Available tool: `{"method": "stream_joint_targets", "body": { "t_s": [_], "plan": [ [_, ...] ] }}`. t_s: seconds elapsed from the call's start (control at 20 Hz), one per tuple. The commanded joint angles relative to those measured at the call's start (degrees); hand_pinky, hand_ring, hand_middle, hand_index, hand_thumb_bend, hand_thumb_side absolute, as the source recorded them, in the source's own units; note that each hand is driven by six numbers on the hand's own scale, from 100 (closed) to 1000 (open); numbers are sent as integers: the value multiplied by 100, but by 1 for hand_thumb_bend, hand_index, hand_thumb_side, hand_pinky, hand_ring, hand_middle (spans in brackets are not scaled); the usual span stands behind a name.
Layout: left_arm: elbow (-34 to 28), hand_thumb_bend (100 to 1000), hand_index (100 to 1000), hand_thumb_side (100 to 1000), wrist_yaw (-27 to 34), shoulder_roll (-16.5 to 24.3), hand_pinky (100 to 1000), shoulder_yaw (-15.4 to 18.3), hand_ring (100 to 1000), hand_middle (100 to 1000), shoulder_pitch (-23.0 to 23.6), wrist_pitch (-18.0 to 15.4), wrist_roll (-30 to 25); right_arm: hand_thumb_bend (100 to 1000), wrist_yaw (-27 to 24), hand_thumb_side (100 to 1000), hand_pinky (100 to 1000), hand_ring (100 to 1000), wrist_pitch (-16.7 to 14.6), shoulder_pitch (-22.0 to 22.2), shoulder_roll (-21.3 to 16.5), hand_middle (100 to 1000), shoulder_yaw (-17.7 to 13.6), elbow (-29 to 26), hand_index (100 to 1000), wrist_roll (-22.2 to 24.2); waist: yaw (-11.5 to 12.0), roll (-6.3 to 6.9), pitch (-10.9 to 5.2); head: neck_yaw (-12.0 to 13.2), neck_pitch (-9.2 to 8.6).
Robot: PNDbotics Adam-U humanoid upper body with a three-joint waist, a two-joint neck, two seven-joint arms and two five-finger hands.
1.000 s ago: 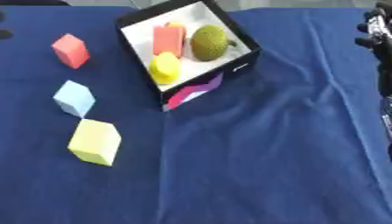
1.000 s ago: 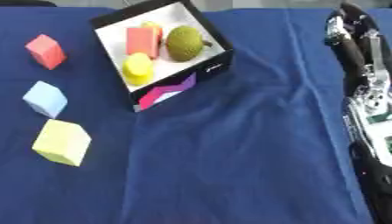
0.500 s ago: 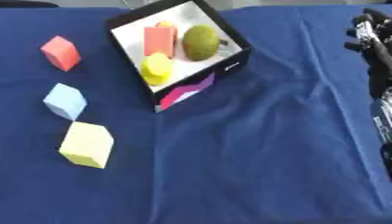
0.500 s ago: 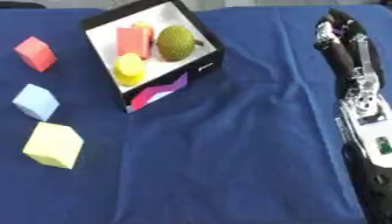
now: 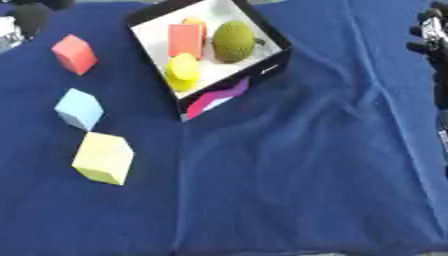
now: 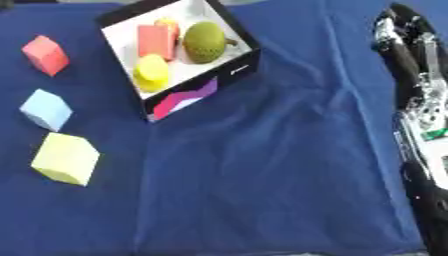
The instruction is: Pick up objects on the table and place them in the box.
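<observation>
We found three blocks outstanding on the cloth (image 5: 289,190): red (image 5: 74,54), blue (image 5: 79,108), yellow (image 5: 103,158). The box (image 5: 267,75) already held four items. The right hand (image 6: 404,40) held nothing; its fingers were open.

navy cloth (image 5: 289,165), red cube (image 5: 75,54), pale blue cube (image 5: 79,108), yellow cube (image 5: 103,157)

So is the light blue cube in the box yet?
No, the light blue cube lies on the blue cloth left of the box, between the red cube and the yellow cube.
</observation>
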Motion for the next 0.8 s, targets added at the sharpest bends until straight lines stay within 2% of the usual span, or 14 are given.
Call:
{"method": "stream_joint_targets", "body": {
  "t_s": [0.05, 0.35, 0.55, 0.65, 0.75, 0.8],
  "plan": [
    [-63, 100, 862, 757, -310, 248, 831, -118, 847, 789, -87, -97, -243, 100, 46, 515, 778, 810, 7, -57, -167, 784, -32, -156, 869, 28, -7, 87, -82, 36, -2],
    [-63, 100, 869, 774, -736, 270, 832, -531, 833, 792, 39, 67, -520, 100, 52, 516, 778, 809, 11, -69, -164, 782, -23, -166, 868, 53, -44, 98, -76, 69, -44],
    [-63, 100, 867, 661, -967, 240, 836, -710, 836, 795, 125, 190, -672, 100, 52, 519, 778, 809, 19, -76, -161, 781, -21, -160, 868, 67, -58, 100, -70, 94, -63],
    [-63, 177, 860, 558, -1094, 225, 848, -755, 842, 798, 198, 232, -726, 100, 56, 521, 778, 808, 23, -77, -165, 779, -17, -156, 868, 78, -59, 101, -69, 95, -72],
    [-63, 220, 848, 498, -1203, 199, 854, -757, 837, 781, 254, 270, -702, 100, 62, 522, 778, 807, 28, -76, -167, 778, -16, -152, 868, 90, -57, 100, -70, 92, -75],
    [-63, 226, 841, 496, -1226, 187, 858, -760, 839, 777, 285, 300, -681, 100, 65, 523, 778, 806, 31, -75, -168, 778, -15, -148, 868, 95, -56, 99, -70, 95, -79]
  ]
}}
